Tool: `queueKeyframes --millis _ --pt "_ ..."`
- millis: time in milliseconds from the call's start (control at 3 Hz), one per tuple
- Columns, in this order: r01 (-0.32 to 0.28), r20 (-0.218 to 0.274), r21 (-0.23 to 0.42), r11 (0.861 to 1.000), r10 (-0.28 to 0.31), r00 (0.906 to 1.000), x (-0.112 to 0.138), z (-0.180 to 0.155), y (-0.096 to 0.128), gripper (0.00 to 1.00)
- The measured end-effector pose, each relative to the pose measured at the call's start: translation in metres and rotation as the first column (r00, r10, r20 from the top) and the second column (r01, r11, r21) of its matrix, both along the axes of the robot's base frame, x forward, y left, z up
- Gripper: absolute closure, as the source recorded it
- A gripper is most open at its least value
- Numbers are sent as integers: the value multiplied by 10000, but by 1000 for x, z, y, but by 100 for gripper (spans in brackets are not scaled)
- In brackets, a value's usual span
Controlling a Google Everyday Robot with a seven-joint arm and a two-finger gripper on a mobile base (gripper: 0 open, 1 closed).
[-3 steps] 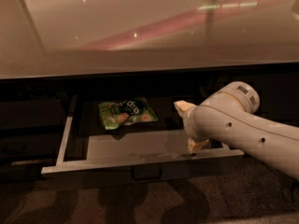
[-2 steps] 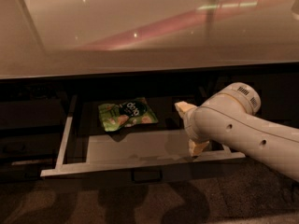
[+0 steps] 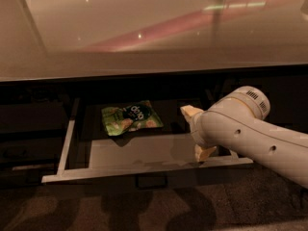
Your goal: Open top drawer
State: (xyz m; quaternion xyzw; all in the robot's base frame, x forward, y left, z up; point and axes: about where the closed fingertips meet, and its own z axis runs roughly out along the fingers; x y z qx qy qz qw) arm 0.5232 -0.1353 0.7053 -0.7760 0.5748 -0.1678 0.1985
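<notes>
1. The gripper (image 3: 196,132) at the end of the white, rounded robot arm (image 3: 250,134) sits right of centre in the frame, reaching into the open drawer from the lower right.
2. Its two tan fingers (image 3: 189,111) are spread well apart, one higher and further back and the other low by the drawer's front edge. The gripper is released, and nothing shows gripped, though the wrist hides the space between the fingers.
3. The lower fingertip lies at the right part of the front rim. I cannot tell whether it touches the rim.
4. The top drawer (image 3: 144,169), a wide dark grey drawer with pale metal side rails and a grey inner floor, stands pulled out across the middle of the frame, below the counter.
5. Its rectangular loop handle (image 3: 151,181) shows at the centre of the front, just under the rim.
6. The left side rail (image 3: 65,142) runs from the cabinet towards the lower left.
7. A green crinkled snack bag (image 3: 131,118) lies flat on the drawer floor towards the back, left of the gripper and apart from it.
8. A glossy beige countertop (image 3: 154,28) fills the upper half of the frame, showing pinkish streaks of reflected light.
9. A dark speckled carpet floor (image 3: 144,211) runs along the bottom of the frame.
</notes>
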Motion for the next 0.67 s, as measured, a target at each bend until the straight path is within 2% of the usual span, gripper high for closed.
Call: queueKeyframes --millis 667 --pt "-52 15 -18 10000 52 10000 -7 -1 -1 0"
